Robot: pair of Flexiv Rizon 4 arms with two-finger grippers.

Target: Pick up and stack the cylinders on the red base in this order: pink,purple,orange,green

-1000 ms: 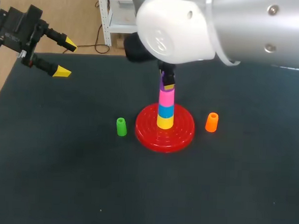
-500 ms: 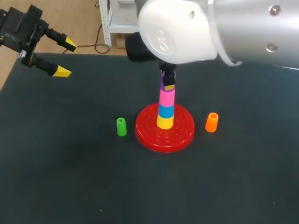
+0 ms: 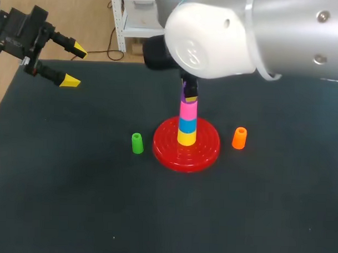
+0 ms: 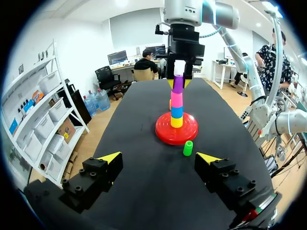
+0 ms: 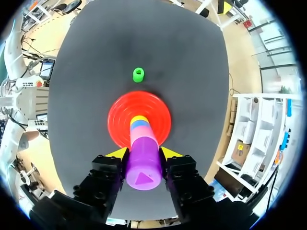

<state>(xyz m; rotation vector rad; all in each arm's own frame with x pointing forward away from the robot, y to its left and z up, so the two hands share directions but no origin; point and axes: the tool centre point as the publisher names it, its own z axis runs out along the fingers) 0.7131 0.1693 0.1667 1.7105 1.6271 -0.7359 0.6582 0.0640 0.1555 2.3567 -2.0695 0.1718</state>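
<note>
Dark matting is covering the table (image 3: pixel 72 201), and the red base (image 3: pixel 186 145) is sitting near its middle. A column is standing upright on the centre of the base: a yellow cylinder (image 3: pixel 186 138) is lying at the bottom, a blue cylinder (image 3: pixel 187 125) is resting on it, and the pink cylinder (image 3: pixel 188 111) is sitting on the blue one. The purple cylinder (image 5: pixel 143 165) is topping the column, directly over the base and lined up with the pieces below; from the left wrist view it is meeting the pink one with no visible gap.

The right gripper (image 5: pixel 144 153) is hanging straight above the base, its two fingers pressing the purple cylinder from opposite sides, so it is clamping that piece. The bulky silver right arm (image 3: pixel 261 35) is covering most of this gripper in the head view.

The green cylinder (image 3: pixel 137 143) is standing upright just off the base's rim on the left arm's side, not touching it. The orange cylinder (image 3: pixel 239 138) is standing upright near the base on the opposite side, also apart from the rim.

The left gripper (image 3: pixel 68 64) is hovering well away from the base, over the table's far left corner, its fingers spread wide and gripping nothing.
</note>
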